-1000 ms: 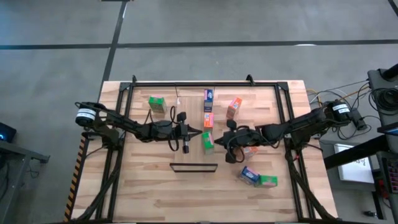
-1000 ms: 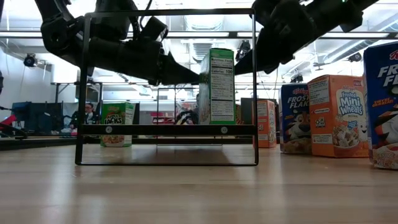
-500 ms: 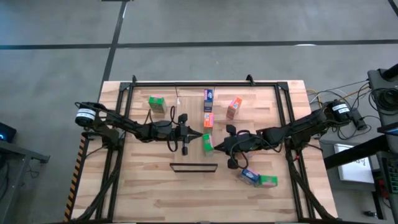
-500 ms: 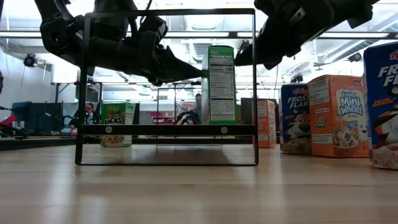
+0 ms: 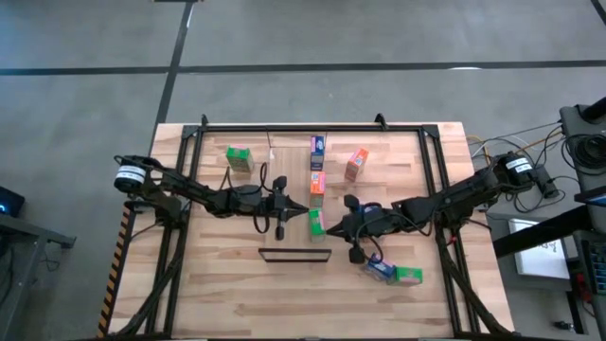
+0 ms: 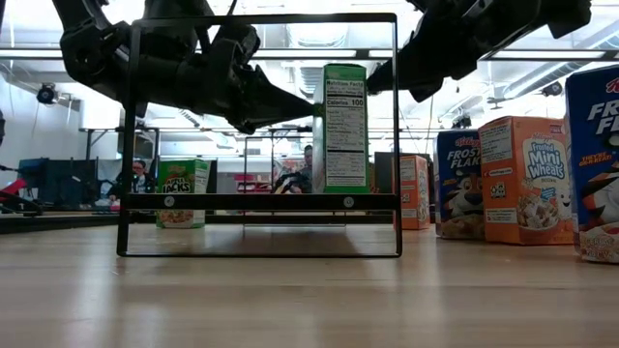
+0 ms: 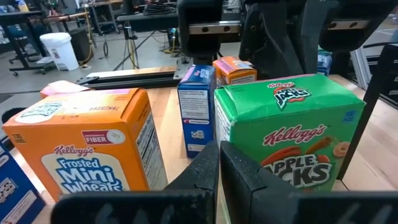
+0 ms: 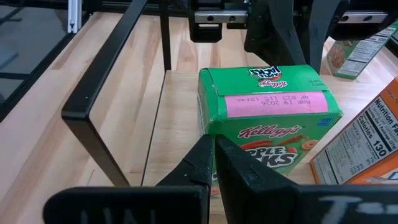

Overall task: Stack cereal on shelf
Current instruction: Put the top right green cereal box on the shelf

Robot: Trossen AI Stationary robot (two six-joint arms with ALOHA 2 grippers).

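From above we see a planked wooden table (image 5: 237,294) on grey floor. Our left gripper (image 5: 303,206) and right gripper (image 5: 329,225), both fully closed and holding nothing, flank the green cereal box (image 5: 316,223), probably to nudge it square. At table height it stands on the shelf (image 6: 259,202); contact is hidden. Both wrist views show pinched fingertips just beside the box.

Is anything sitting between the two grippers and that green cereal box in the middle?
Nothing visible. The green cereal box stands upright with the left gripper at one side and the right gripper at the other, both with jaws shut, tips right at its faces. The orange box stands off to one side, clear.
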